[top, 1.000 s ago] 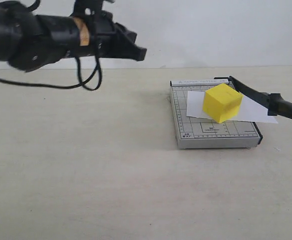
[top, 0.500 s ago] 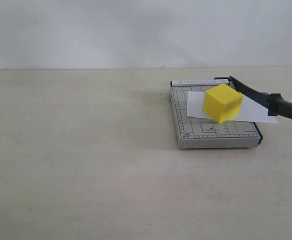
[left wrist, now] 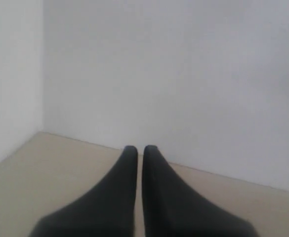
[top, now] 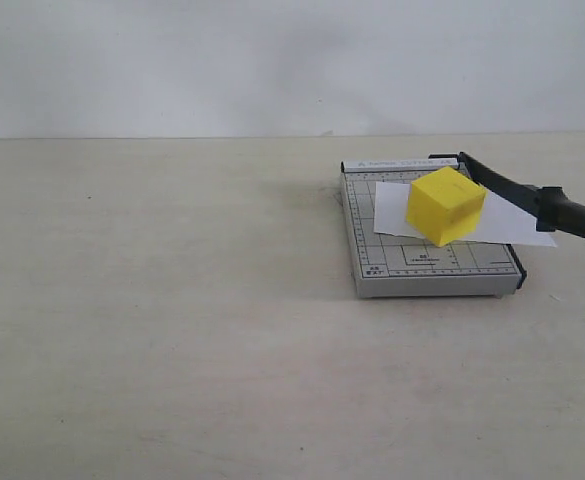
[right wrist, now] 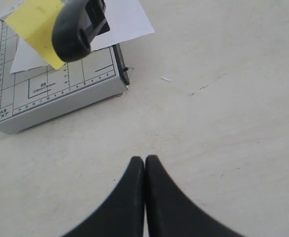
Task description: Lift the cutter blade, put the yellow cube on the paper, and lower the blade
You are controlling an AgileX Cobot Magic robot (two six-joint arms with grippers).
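The left arm has swung out of sight; the job looks unfinished.
The yellow cube (top: 445,205) sits on the paper (top: 517,225) near the surface's (top: 172,330) right edge, the cutter blade (top: 532,198) looks raised, and the left fingers (left wrist: 127,168) and right fingers (right wrist: 134,182) are pressed together, empty.

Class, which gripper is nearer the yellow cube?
Right. The right gripper hangs shut over the table near the cutter, cube in its view. The left gripper points at a bare wall, cube nowhere in its view.
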